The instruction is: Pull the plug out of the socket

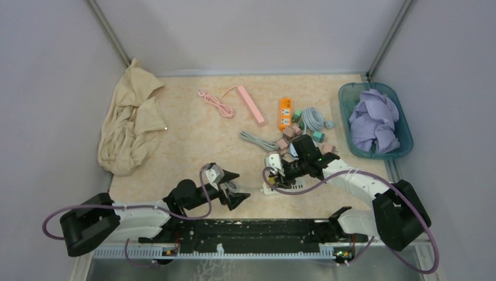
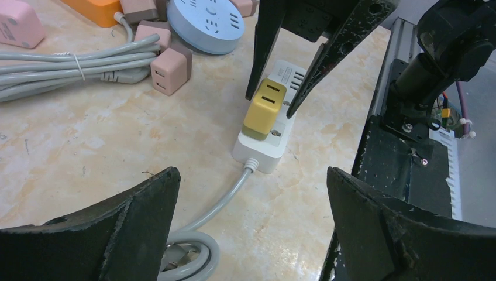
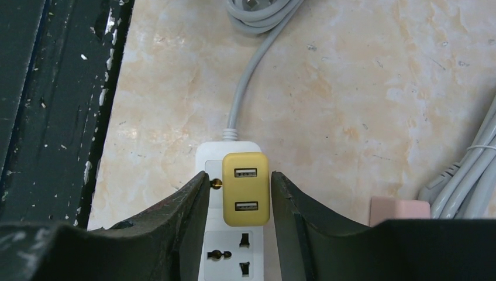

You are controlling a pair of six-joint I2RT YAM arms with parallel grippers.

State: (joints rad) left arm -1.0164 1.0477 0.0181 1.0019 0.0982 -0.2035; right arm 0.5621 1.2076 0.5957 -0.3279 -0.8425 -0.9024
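Observation:
A yellow two-port USB plug (image 3: 245, 188) sits in the white power strip (image 3: 210, 158) near the table's front edge. It also shows in the left wrist view (image 2: 264, 109), standing on the strip (image 2: 263, 153). My right gripper (image 3: 240, 175) is partly open, closing, and straddles the plug, one finger on each side with narrow gaps; in the top view it (image 1: 275, 175) is over the strip (image 1: 283, 188). My left gripper (image 2: 251, 172) is open and empty, low over the table by the strip's grey cable (image 2: 222, 199), left of the strip in the top view (image 1: 234, 187).
Pink cube adapters (image 2: 169, 70), a round blue socket (image 2: 205, 20) and a bundled grey cable (image 2: 70, 64) lie behind the strip. An orange strip (image 1: 285, 113), a pink strip (image 1: 251, 105), a beige cloth (image 1: 128, 117) and a teal basket (image 1: 345, 111) lie farther back. The black rail (image 1: 257, 228) runs along the front.

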